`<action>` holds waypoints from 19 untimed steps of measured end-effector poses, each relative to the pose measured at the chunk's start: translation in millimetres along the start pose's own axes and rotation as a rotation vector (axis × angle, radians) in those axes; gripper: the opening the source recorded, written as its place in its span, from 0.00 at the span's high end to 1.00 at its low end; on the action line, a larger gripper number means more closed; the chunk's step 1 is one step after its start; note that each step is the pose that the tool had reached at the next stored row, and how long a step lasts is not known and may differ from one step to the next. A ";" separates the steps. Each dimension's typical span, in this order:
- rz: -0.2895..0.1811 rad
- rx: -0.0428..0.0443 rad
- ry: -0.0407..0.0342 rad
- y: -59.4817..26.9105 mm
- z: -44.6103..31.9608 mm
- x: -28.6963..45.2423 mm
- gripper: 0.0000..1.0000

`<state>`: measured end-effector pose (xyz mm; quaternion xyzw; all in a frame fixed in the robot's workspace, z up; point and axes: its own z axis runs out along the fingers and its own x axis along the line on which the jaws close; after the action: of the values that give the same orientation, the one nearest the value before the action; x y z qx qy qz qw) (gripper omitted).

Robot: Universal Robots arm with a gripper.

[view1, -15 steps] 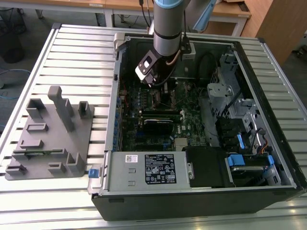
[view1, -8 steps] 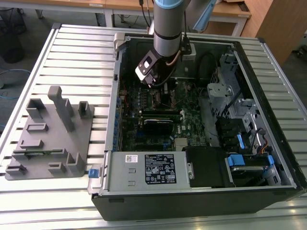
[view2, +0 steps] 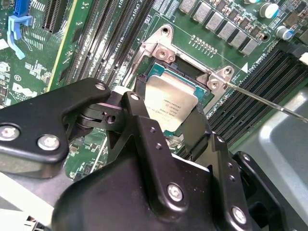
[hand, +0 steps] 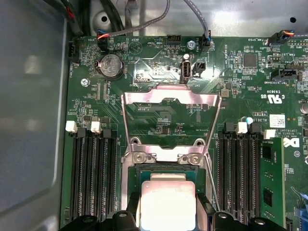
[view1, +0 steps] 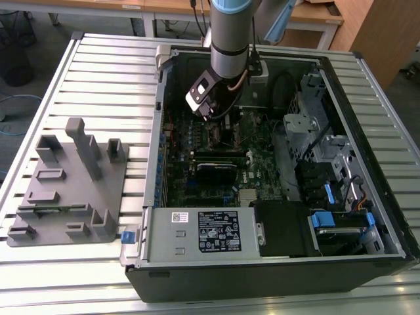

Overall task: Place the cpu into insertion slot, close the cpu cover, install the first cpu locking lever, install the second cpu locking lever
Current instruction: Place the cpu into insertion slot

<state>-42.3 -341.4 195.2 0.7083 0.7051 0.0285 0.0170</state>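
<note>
Inside the open computer case, my gripper hangs over the middle of the green motherboard. In both wrist views its black fingers stand against two opposite edges of the cpu, shut on it. The cpu shows its silver face and sits level over the insertion slot, whose black frame shows around it. I cannot tell whether the chip rests in the slot or just above it. The cpu cover is swung open, away from the socket. A thin locking lever stands free beside the socket.
Black memory slots flank the socket on both sides. A long black card lies nearer the case front, and a power supply sits at the front wall. A grey parts fixture stands on the slatted table at the exterior view's left.
</note>
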 end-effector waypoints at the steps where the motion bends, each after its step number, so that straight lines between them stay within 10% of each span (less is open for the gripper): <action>1: 0.000 0.0000 -0.0001 0.0 0.0 0.0 0.46; 19: 0.002 -0.0001 0.0001 -0.1 1.4 0.0 0.46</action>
<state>-42.2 -341.3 193.8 0.7090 0.7045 0.0286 0.0170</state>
